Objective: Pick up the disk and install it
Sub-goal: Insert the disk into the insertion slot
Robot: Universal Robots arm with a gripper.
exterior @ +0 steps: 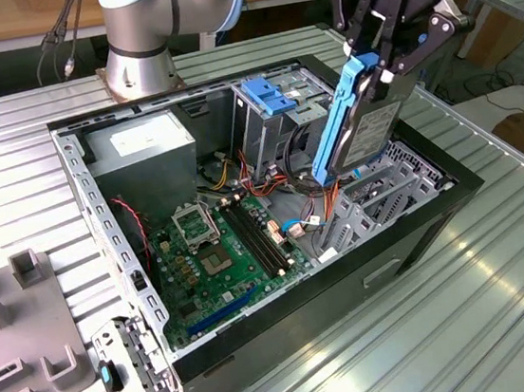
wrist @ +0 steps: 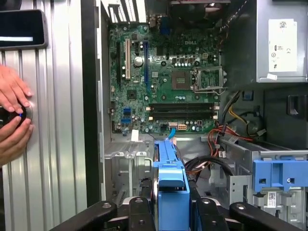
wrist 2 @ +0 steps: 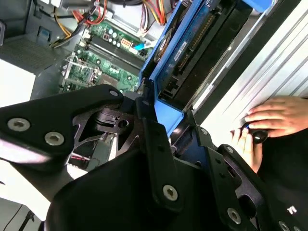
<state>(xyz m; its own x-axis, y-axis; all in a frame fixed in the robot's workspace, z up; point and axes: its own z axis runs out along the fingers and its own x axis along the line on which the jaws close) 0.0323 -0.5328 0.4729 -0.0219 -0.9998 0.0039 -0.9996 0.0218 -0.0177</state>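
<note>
My gripper [exterior: 375, 63] is shut on the disk [exterior: 372, 130], a grey drive with a blue side rail [exterior: 335, 130]. It hangs on edge, tilted, over the open computer case [exterior: 453, 196] at the exterior view's right, above the metal bay and cables. In the second wrist view, the black fingers [wrist 2: 149, 130] clamp the disk's [wrist 2: 192, 48] blue end. The first wrist view looks down past the gripper [wrist: 172, 207] and the disk's blue rail [wrist: 171, 185] onto the motherboard [wrist: 163, 72].
Inside the case lie the motherboard [exterior: 222, 258], a grey power-supply box [exterior: 142, 153], a metal cage with a light-blue handle [exterior: 264, 95] and loose red and orange cables [exterior: 290, 188]. A person's hands [wrist: 12, 115] rest on the ribbed table beside the case. Grey fixtures [exterior: 23, 273] stand at the exterior view's left.
</note>
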